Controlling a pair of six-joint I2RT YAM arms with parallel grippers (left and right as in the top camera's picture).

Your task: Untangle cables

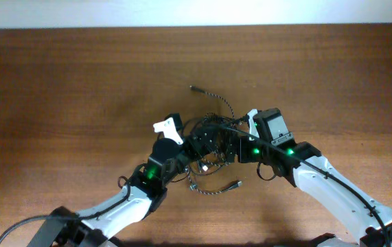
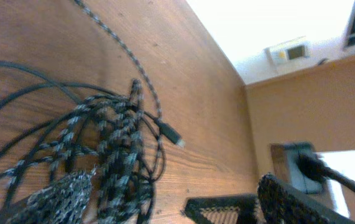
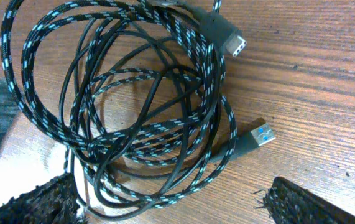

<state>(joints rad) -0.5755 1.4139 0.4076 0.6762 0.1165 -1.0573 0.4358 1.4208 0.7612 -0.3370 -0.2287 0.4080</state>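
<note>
The braided black-and-white cable [image 1: 216, 101] and the thin black cable [image 1: 209, 122] lie in one tangled heap at the table's middle. One braided end [image 1: 193, 88] trails away to the far side, and another plug end [image 1: 235, 184] lies toward the front. My left gripper [image 1: 194, 147] and right gripper [image 1: 224, 147] meet at the heap from either side. In the left wrist view the braided coils [image 2: 115, 149] and black strands [image 2: 15, 93] lie by my open fingers [image 2: 171, 202]. In the right wrist view the braided loops [image 3: 165, 143] sit between my open fingers [image 3: 174, 202], with a USB plug [image 3: 258, 137] beside them.
The wooden table [image 1: 79, 68] stretches around the heap. Thicker black robot wires [image 1: 268, 171] loop by the right arm and by the left arm [image 1: 123, 182]. A second plug [image 3: 227, 37] lies at the top of the right wrist view.
</note>
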